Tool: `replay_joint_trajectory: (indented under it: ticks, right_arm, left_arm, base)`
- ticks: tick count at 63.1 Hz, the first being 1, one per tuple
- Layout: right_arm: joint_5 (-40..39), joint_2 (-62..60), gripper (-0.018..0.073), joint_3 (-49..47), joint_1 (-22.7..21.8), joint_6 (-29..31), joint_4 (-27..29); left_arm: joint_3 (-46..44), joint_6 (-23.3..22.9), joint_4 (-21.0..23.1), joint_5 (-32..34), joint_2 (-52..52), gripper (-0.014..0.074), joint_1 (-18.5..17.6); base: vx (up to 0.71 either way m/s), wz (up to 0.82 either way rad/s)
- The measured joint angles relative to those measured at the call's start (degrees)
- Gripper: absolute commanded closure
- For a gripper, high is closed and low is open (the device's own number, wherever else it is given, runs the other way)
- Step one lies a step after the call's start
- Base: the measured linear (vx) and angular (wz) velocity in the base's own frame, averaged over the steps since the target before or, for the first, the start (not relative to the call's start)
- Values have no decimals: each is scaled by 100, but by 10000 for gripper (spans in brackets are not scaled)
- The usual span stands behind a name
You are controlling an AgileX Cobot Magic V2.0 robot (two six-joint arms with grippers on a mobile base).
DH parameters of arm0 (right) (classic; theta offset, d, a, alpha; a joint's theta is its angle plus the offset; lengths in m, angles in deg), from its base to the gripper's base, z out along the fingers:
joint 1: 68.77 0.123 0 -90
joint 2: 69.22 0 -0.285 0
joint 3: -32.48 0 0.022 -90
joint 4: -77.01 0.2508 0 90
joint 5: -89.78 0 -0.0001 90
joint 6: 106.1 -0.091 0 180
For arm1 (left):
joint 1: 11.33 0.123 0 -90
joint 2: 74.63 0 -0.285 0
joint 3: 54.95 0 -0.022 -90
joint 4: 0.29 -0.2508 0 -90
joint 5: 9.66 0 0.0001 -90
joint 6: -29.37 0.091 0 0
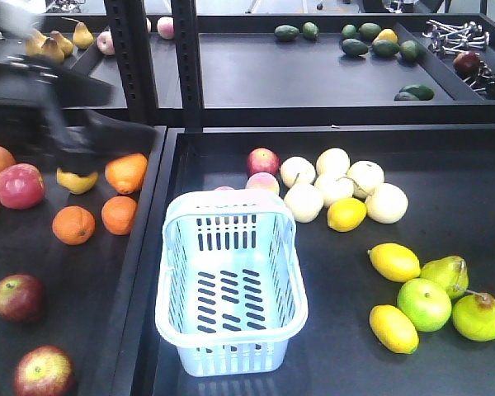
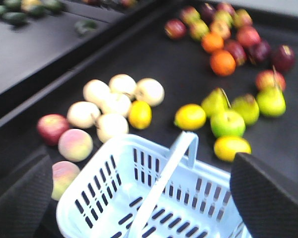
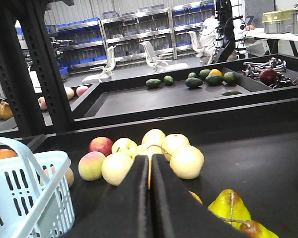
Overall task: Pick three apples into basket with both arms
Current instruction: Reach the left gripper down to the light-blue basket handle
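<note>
**Empty basket (image 1: 231, 356) waits between the fruit piles, where both arms could reach it**
Several red apples (image 1: 16, 297) lie on the left surface, across the divider (image 1: 153, 247) from the basket, and none is in it yet. The left fingers (image 2: 20, 203) are spread and hold nothing, probably readied for a grab. The right fingers (image 3: 134, 208) are pressed together, idle near the pale fruit (image 3: 186, 161).
</note>
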Motion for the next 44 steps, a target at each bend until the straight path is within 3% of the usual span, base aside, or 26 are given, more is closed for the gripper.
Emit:
replay_joint_trajectory:
  ticks: [17, 44]
  right_arm:
    - [0, 0, 564, 0, 0, 0, 0]
    - [0, 0, 564, 0, 0, 0, 0]
  left_arm:
    - [-527, 315, -1141, 413, 1382, 11, -795]
    - [-702, 480, -1452, 880, 2250, 11, -1265]
  base:
    - [0, 0]
    - [0, 0]
